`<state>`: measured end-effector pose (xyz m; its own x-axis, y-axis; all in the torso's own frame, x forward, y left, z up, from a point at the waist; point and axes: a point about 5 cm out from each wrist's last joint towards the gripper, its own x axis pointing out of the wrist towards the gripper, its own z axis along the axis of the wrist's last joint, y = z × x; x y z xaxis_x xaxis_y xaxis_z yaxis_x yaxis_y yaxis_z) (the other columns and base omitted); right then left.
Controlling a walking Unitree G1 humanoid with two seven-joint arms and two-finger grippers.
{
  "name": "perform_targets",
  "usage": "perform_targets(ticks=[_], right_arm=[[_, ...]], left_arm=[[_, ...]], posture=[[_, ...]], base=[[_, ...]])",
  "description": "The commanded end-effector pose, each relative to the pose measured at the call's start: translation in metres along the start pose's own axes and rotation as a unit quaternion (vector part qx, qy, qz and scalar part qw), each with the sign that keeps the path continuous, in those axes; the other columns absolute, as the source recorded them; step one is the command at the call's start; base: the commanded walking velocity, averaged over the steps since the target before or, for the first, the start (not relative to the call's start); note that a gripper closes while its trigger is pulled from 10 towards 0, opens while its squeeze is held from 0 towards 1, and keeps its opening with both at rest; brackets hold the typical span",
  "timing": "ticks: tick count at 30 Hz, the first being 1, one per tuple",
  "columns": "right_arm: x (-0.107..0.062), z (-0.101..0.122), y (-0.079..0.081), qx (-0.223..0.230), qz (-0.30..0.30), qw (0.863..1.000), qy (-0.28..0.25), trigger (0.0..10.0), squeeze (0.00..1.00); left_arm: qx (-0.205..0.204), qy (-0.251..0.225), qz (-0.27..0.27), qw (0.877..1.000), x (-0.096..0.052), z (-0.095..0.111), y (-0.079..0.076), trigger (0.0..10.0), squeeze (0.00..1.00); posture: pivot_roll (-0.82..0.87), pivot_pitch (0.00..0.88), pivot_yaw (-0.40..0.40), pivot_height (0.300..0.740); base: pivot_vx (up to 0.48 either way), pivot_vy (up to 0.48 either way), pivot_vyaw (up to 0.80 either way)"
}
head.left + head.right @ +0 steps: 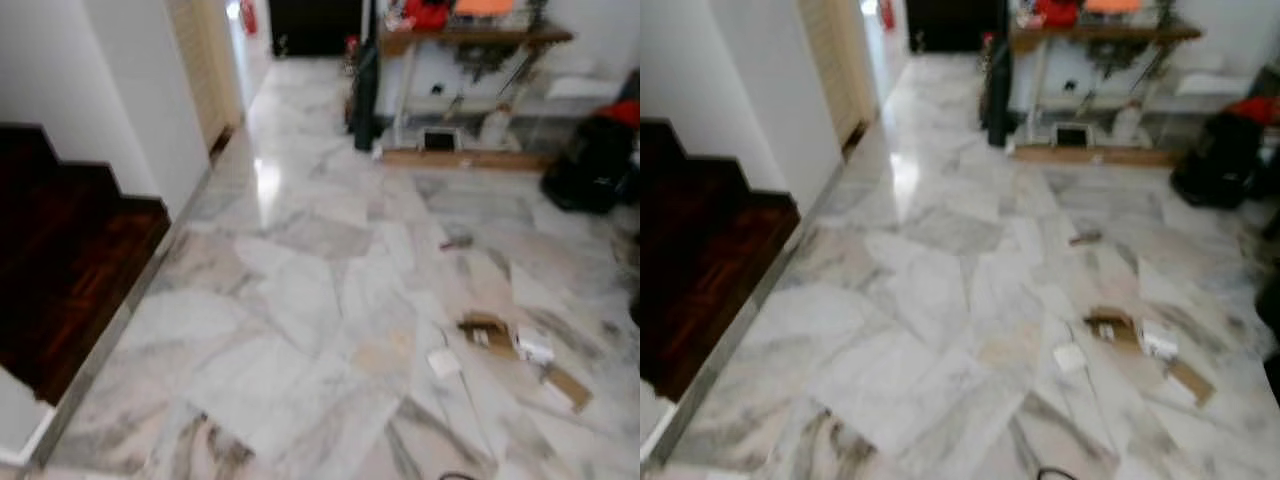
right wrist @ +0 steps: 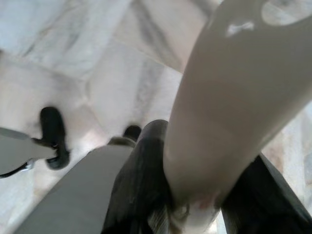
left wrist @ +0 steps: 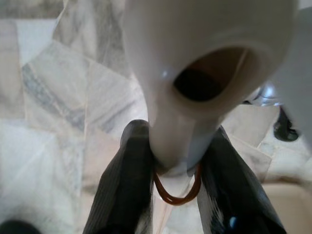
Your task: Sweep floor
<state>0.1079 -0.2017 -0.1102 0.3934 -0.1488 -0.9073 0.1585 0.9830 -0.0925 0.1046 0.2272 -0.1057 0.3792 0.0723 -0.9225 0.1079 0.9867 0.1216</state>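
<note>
Across the whole scene runs a marble floor (image 1: 300,300), with dark wooden stairs (image 1: 60,270) at the left and a cluttered wooden shelf (image 1: 470,90) against the far wall, a black bag (image 1: 590,165) on its right. Litter lies on the near right of the floor: a torn cardboard piece (image 1: 487,330), a small white box, a brown strip (image 1: 567,387) and a white scrap (image 1: 443,362), with one small dark bit (image 1: 457,241) farther off.

Each arm holds a pale handle. The left gripper (image 3: 176,180) is closed narrowly around a white handle (image 3: 195,78) with a hanging hole, an orange rubber band (image 3: 176,192) looped below it. The right gripper (image 2: 195,195) is likewise clamped on a cream handle (image 2: 234,112) (broom or dustpan, I cannot tell which is which).

Judging by the scattered litter, none of it gathered into a pile, sweeping has barely begun; the tools are in hand, and the whole debris patch on the right is left to collect.
</note>
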Motion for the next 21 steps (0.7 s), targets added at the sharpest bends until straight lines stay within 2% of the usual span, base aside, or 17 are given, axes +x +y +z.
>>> perform_targets(ticks=[1,21], right_arm=[[0.0022,0.0717,0.0327,-0.004,0.099,0.989,-0.112,10.0,0.00],[0.0021,0.0731,0.0341,-0.004,0.101,0.988,-0.113,10.0,0.00]], left_arm=[[-0.105,-0.136,-0.020,0.985,0.0030,0.0726,-0.0021,10.0,0.00],[-0.111,-0.131,-0.015,0.985,0.0031,0.0665,-0.0022,10.0,0.00]], posture=[[0.06,0.028,-0.002,0.740],[0.10,0.018,-0.005,0.740]], base=[[0.000,0.000,0.00],[0.000,0.000,0.00]])
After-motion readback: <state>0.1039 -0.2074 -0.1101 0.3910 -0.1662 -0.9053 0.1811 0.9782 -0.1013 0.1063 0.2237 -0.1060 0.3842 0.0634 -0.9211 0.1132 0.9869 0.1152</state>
